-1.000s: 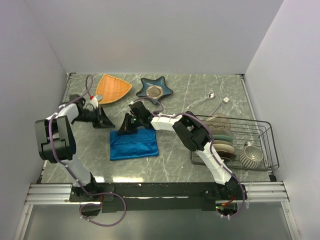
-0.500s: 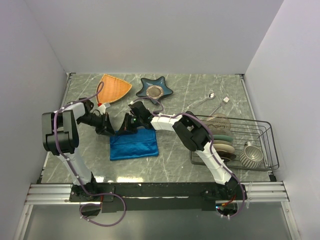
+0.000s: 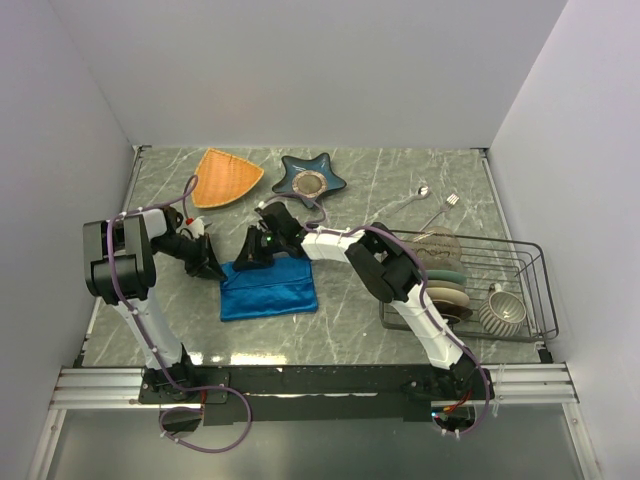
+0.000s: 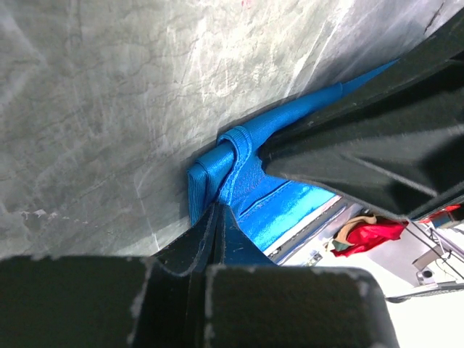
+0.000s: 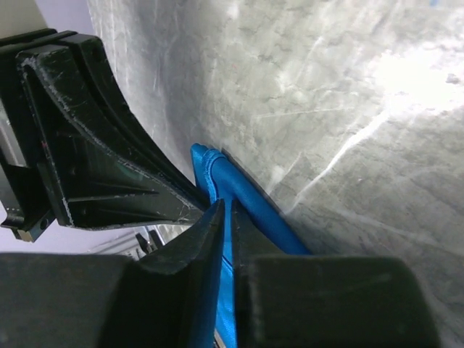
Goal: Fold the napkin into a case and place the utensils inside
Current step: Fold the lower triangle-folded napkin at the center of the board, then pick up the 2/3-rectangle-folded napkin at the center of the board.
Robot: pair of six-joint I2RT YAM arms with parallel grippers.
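The bright blue napkin [image 3: 268, 290] lies folded into a rectangle on the marble table, between the arms. My right gripper [image 3: 250, 258] is at its far edge; in the right wrist view its fingertips [image 5: 226, 206] stand a narrow slit apart with the napkin's rolled edge [image 5: 239, 185] between them. My left gripper [image 3: 213, 268] is shut, its tips [image 4: 219, 209] touching the napkin's far left corner [image 4: 210, 177], nothing seen between them. The utensils, a spoon [image 3: 420, 192] and a fork [image 3: 447, 203], lie at the back right. No finished case shows.
An orange triangular dish [image 3: 225, 177] and a dark star-shaped dish [image 3: 310, 180] sit at the back. A wire rack [image 3: 520, 262] with plates and a ribbed cup [image 3: 501, 311] stands on the right, close behind the right arm's elbow.
My left gripper has come down and slightly nearer, from beside the orange dish to the napkin's far left corner. The right gripper stays at the napkin's far edge, its fingers slightly parted.
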